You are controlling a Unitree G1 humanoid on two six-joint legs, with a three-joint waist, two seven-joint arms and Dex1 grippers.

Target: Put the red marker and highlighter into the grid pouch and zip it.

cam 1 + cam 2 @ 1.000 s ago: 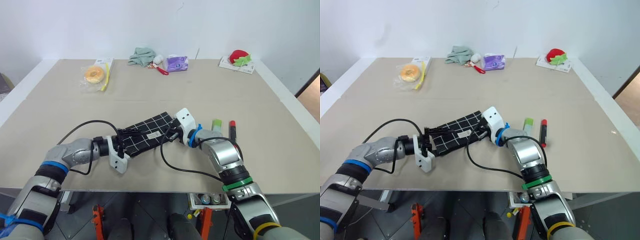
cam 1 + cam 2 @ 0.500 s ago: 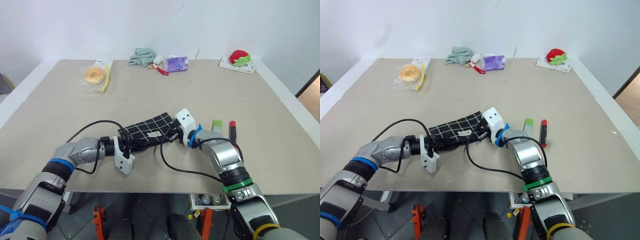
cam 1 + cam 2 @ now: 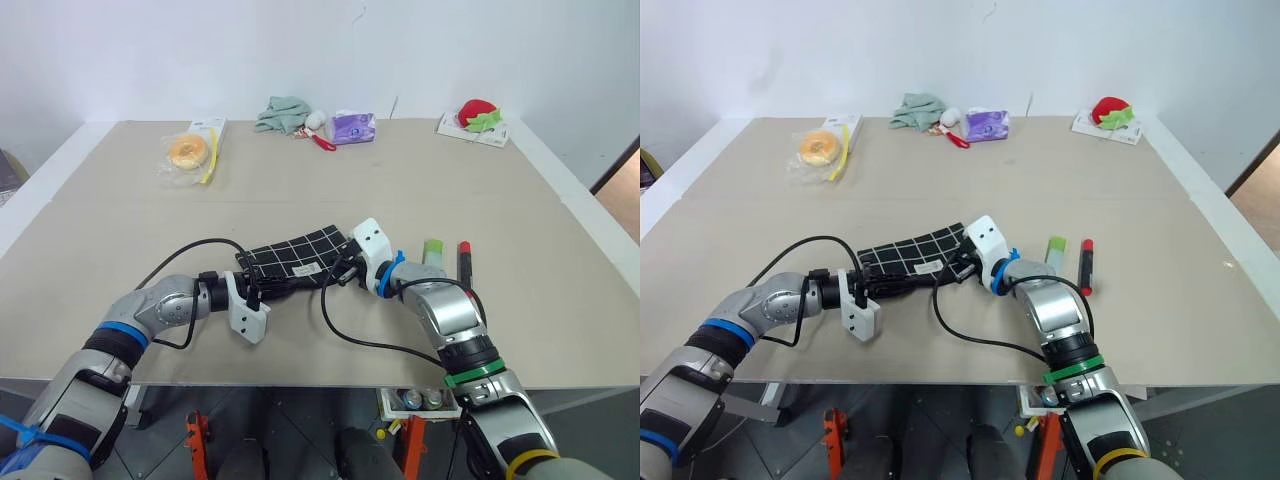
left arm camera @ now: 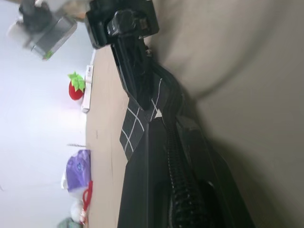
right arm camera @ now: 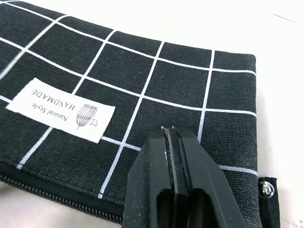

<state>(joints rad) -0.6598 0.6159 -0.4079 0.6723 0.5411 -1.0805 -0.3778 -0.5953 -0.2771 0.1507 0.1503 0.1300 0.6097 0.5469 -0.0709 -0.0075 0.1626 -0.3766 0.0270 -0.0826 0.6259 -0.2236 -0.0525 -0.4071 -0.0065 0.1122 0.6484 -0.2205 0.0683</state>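
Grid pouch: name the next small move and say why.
Probably slide the zipper open. The left gripper is shut at one end of the grid pouch, the right gripper shut at the other, while the red marker and highlighter lie outside.

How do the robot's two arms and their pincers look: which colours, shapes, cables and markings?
Both arms are silver-grey metal with black joints. The left arm bears blue bands, and a black cable loops from it to the wrist. The right arm bears blue ties near the wrist, a green ring and a yellow band lower down, and its own looping black cable. Each wrist carries a white block. The right pincer has two black, tapering fingers.
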